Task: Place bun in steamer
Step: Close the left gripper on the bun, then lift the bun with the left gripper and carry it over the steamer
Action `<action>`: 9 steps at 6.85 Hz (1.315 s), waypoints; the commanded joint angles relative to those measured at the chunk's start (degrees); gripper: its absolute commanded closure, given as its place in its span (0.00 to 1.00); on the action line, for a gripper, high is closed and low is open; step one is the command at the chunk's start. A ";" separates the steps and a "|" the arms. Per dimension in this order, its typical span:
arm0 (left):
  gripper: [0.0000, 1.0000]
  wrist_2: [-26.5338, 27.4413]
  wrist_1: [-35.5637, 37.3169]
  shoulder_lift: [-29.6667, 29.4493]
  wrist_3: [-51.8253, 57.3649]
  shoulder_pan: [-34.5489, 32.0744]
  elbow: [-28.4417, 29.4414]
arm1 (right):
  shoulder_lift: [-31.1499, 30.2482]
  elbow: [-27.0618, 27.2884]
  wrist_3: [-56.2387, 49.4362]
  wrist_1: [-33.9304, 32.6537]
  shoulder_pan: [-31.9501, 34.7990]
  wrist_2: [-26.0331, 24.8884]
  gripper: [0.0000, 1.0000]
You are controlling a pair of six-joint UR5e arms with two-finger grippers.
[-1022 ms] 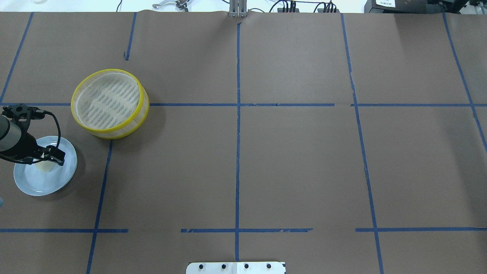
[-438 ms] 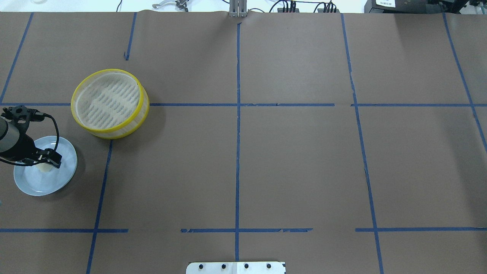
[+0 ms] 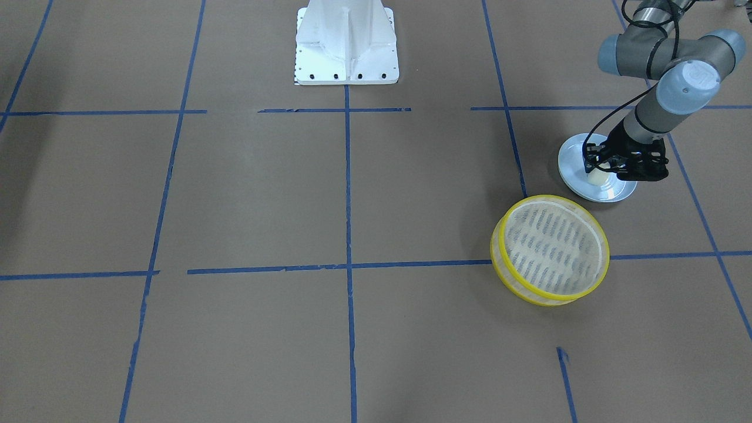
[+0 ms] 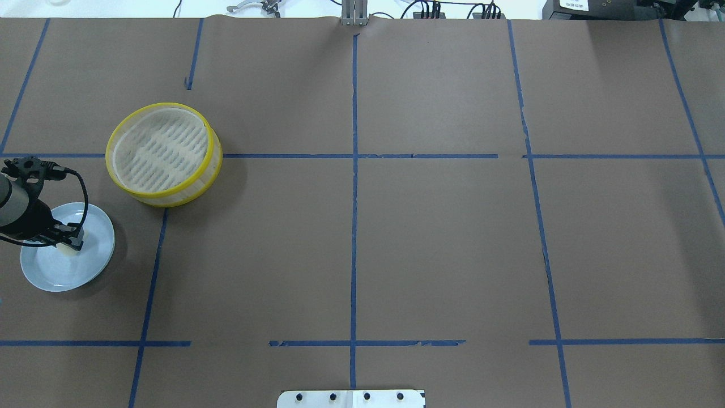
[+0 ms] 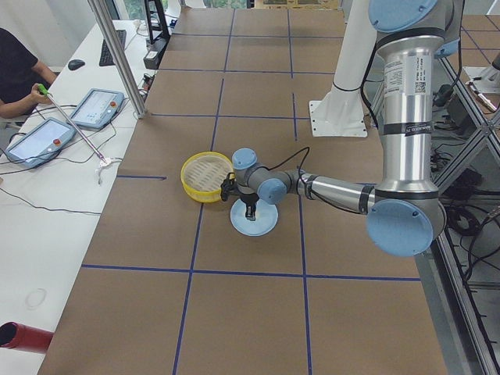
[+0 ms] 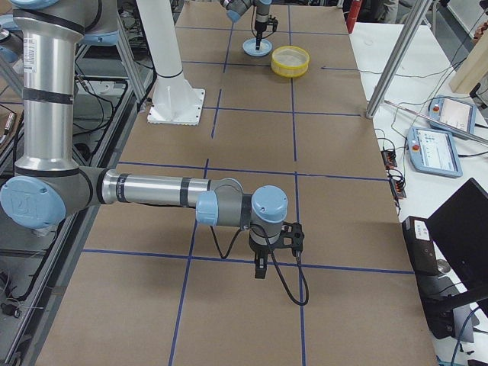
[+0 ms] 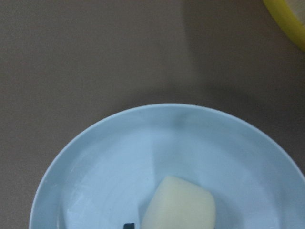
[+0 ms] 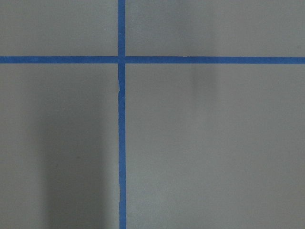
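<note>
The cream-white bun [image 4: 67,249] lies on a pale blue plate [image 4: 54,275] at the table's left edge; it also shows in the front view [image 3: 597,177] and the left wrist view [image 7: 178,205]. My left gripper [image 4: 71,241] is down on the plate with its fingers closed in around the bun, which still rests on the plate. The yellow-rimmed steamer [image 4: 210,167] stands empty just beyond the plate, to its right. My right gripper [image 6: 261,267] shows only in the right side view, far from both, and I cannot tell its state.
The robot's white base plate [image 3: 346,53] stands at the table's near middle. Blue tape lines cross the brown table cover [image 4: 442,238]. The right wrist view shows only paper and a tape cross [image 8: 121,60].
The left gripper's fingers have drawn together around the bun on the plate. The arm has barely shifted. The steamer and plate have not moved.
</note>
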 commanded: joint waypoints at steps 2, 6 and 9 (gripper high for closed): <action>0.79 0.00 0.00 0.00 0.09 -0.05 -0.51 | 0.00 0.07 0.00 0.00 0.00 0.00 0.00; 0.79 -4.37 4.88 3.77 4.20 -4.41 -10.15 | 0.00 0.07 0.00 0.00 0.00 0.00 0.00; 0.79 -3.87 32.78 -7.92 14.13 -13.12 -16.51 | 0.00 0.07 0.00 0.00 0.00 0.00 0.00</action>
